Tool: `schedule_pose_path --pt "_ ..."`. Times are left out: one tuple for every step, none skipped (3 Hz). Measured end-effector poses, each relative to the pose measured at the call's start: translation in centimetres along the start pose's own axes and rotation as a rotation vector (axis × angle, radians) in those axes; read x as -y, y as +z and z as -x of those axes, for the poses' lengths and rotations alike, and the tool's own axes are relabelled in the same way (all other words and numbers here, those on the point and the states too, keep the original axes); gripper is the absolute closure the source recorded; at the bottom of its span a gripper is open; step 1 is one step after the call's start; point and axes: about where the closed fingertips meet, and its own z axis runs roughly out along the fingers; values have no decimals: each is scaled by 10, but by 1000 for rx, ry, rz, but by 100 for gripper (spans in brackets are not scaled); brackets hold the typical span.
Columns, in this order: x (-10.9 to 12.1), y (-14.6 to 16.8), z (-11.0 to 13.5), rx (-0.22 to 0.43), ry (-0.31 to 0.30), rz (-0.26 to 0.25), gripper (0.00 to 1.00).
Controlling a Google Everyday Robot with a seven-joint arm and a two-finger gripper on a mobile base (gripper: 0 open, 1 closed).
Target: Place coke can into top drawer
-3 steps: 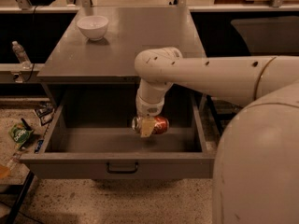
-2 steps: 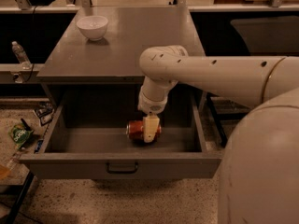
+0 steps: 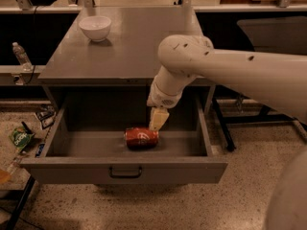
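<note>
Seemingly wrapping up placement: poising the gripper (image 3: 158, 122) just above the coke can (image 3: 141, 137) lying inside the open top drawer (image 3: 192, 169); grip impossible to tell; next, needing a clean upward retreat.

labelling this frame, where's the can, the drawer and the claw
can (image 3: 141, 137), camera view, middle of its red side, lying on the drawer floor
drawer (image 3: 72, 170), camera view, left part of the front panel
claw (image 3: 159, 120), camera view, its pale tip, just above the can's right end
</note>
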Motion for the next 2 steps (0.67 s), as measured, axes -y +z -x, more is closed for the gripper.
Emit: schedule_pose_path --pt "32 -96 28 81 -44 -185 69" --pt "56 -158 56 141 -125 -301 92"
